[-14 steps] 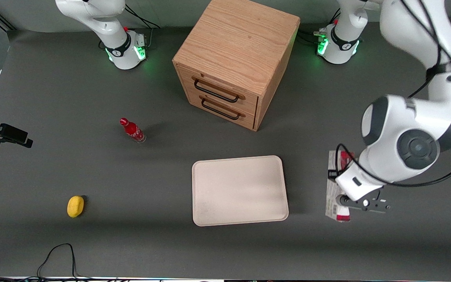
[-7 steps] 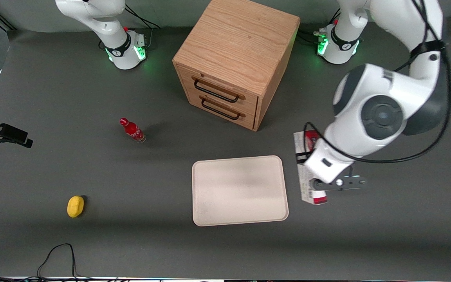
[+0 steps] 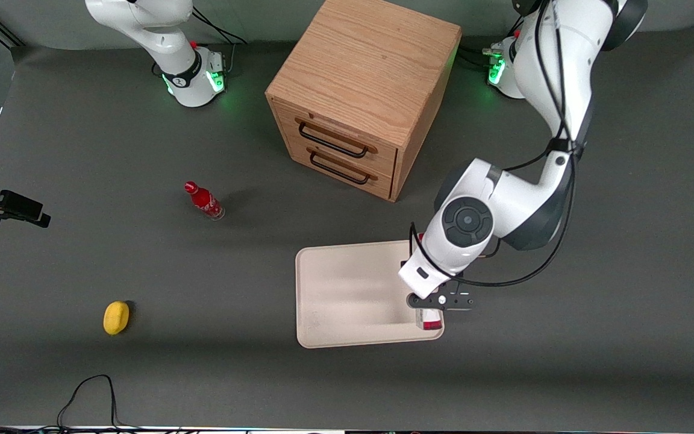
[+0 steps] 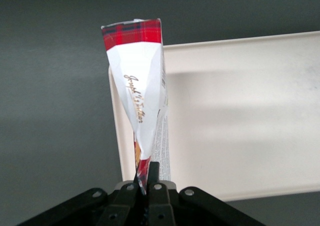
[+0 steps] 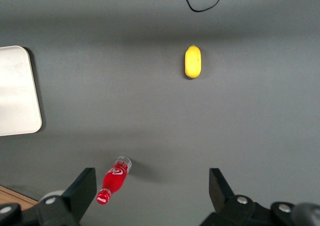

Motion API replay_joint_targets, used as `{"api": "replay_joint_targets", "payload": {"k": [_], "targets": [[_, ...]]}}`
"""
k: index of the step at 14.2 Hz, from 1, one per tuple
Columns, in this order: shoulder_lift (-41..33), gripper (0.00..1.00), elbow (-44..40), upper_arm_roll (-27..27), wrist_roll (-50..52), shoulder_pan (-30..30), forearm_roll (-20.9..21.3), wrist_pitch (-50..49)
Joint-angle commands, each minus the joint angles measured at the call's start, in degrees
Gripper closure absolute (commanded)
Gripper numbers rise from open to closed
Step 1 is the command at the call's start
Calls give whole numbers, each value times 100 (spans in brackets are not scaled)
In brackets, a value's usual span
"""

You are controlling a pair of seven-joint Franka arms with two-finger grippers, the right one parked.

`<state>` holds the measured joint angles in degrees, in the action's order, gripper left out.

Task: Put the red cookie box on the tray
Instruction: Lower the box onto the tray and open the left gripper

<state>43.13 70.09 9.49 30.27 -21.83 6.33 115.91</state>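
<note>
Wooden drawer cabinet (image 3: 364, 90), small red bottle (image 3: 203, 201) standing, yellow lemon-like object (image 3: 116, 317), black cable (image 3: 91, 392)

The tool (image 3: 430, 301), clamped on the red cookie box (image 3: 430, 321), hangs over the tray (image 3: 347, 295) edge nearest the working arm's end. The rest of the tray lies bare. The wooden cabinet (image 3: 362, 90) stands farther from the camera, well apart.

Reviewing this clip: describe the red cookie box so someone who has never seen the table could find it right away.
Start at the wooden drawer cabinet; nearer the camera lies a cream tray. Over the tray's edge toward the working arm's end, the gripper is shut on the red cookie box. It is a long, narrow box, tartan red at its end with a white panel bearing gold script, unlike the small red bottle standing toward the parked arm's end.
</note>
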Motion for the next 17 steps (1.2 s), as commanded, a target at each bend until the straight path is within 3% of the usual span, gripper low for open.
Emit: {"api": "replay_joint_targets", "payload": {"k": [1, 10, 11, 12, 17], "targets": [[28, 100, 321, -17, 382, -58, 376, 388], [266, 100, 506, -52, 858, -164, 879, 688], [266, 62, 515, -61, 858, -164, 879, 688], [258, 1, 567, -61, 858, -164, 896, 696], [-267, 0, 559, -193, 796, 3, 888, 147]]}}
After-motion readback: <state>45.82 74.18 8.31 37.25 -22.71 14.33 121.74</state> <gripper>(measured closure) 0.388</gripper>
